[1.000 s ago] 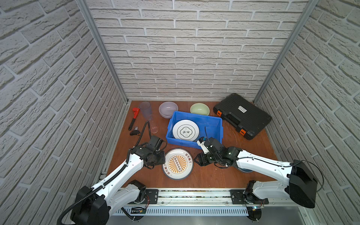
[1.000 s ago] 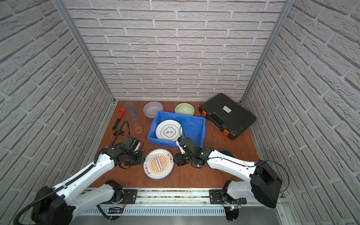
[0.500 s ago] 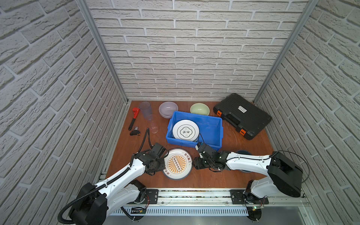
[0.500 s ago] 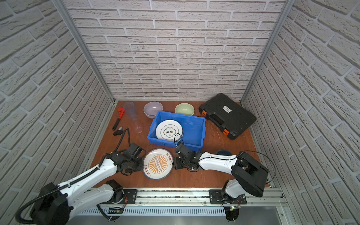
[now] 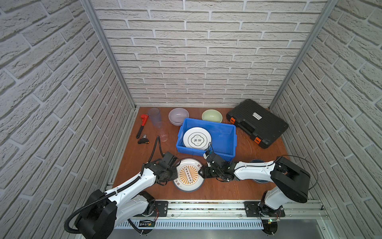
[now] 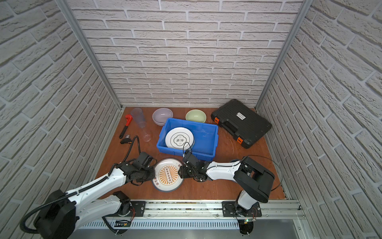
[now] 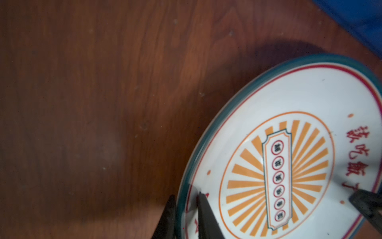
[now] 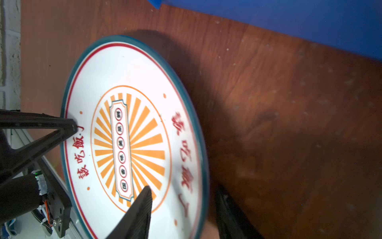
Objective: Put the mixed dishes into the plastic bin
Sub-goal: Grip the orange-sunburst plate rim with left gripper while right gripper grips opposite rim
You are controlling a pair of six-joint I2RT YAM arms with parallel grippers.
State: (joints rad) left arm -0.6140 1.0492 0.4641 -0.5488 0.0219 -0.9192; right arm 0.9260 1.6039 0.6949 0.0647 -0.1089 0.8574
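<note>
The orange sunburst plate (image 5: 188,174) (image 6: 168,174) lies at the front middle of the table. My left gripper (image 5: 175,173) (image 7: 185,201) is shut on its left rim, one finger (image 7: 206,217) on the face and one outside the teal edge. My right gripper (image 5: 201,171) (image 8: 184,187) stands open astride the opposite rim, with gaps either side. Behind sits the blue plastic bin (image 5: 224,134) (image 6: 206,134) holding a white lettered plate (image 5: 197,138). A lilac bowl (image 5: 178,115), a pale green bowl (image 5: 211,115) and two clear tumblers (image 5: 154,117) stand at the back.
A black tool case (image 5: 257,122) lies at the back right. A red pipe wrench (image 5: 142,124) and a small black item (image 5: 143,141) lie at the left. A blue-grey bowl (image 5: 255,161) is mostly hidden under my right arm.
Both grippers have come in to the sunburst plate from either side. The left jaws have closed on its left rim. The right jaws have narrowed a little.
</note>
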